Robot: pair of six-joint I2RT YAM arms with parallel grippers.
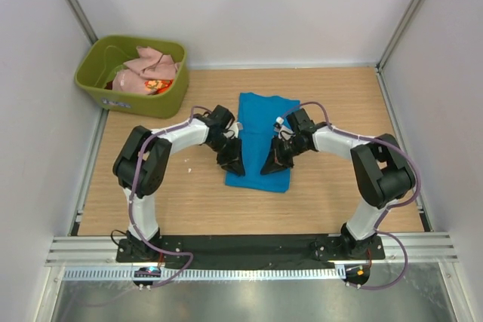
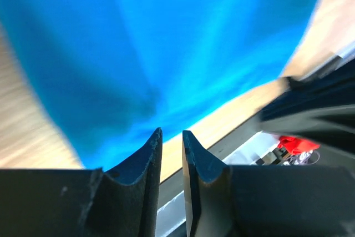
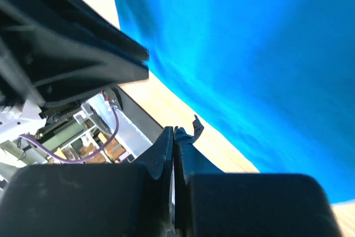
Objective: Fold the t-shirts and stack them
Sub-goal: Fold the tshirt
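A bright blue t-shirt (image 1: 260, 137) lies folded into a long strip in the middle of the wooden table. It fills the left wrist view (image 2: 166, 37) and the right wrist view (image 3: 249, 43). My left gripper (image 1: 234, 164) hangs over the strip's near left edge, its jaws a narrow gap apart with nothing between them (image 2: 171, 132). My right gripper (image 1: 269, 165) hangs over the near right part, jaws pressed together and empty (image 3: 173, 130). A pale pink t-shirt (image 1: 151, 69) and a red-orange patterned one (image 1: 157, 86) lie crumpled in the tub.
The olive-green tub (image 1: 130, 97) stands at the table's back left corner. White walls enclose the table on three sides. The two grippers are close together, each showing in the other's wrist view. A black base rail (image 1: 249, 245) runs along the near edge.
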